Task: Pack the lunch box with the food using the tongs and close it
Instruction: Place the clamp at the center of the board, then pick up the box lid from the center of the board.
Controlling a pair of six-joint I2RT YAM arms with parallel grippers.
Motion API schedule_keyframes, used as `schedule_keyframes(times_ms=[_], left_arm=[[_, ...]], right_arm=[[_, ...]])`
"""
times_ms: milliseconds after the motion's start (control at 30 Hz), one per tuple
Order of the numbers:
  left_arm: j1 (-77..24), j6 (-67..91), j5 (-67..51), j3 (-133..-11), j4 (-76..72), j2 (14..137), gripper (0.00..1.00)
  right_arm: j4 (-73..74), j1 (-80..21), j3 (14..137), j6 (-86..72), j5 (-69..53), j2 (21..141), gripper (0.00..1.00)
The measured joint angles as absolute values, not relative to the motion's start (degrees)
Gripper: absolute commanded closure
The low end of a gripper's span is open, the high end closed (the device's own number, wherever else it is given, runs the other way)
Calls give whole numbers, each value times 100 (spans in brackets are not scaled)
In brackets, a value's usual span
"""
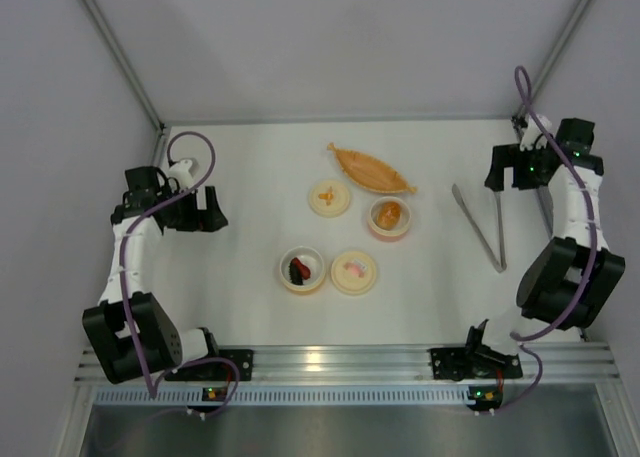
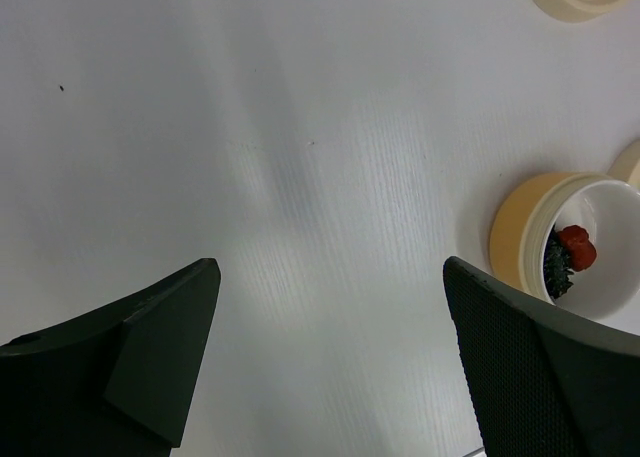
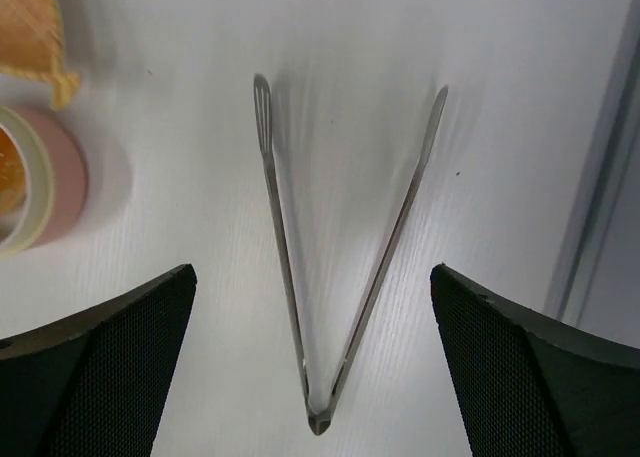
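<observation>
The right gripper (image 3: 312, 274) and left gripper (image 2: 330, 269) both gape wide, the right near thin tongs (image 3: 285, 257) that could skid aside if pinched off-centre.

Bright, even light; soft shadows; sharp focus

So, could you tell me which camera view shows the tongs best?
The right wrist view: the tongs fill the frame, both arms and hinge clear. The top external view shows them small; the left wrist view, not at all.
</observation>
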State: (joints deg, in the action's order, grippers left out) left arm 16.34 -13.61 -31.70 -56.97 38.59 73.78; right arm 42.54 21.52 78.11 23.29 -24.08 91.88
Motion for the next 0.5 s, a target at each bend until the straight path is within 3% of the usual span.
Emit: schedule_keyframes(times_ms=[233, 500], left_arm=[[762, -1186, -2578, -6414, 3870, 7540, 2], [-836, -663, -1804, -7290, 3911, 8567, 2]], right_arm=[[4324, 2147, 8202, 1946, -2873, 8154, 1], [4517, 2102, 6735, 1730, -3105, 6724, 1]])
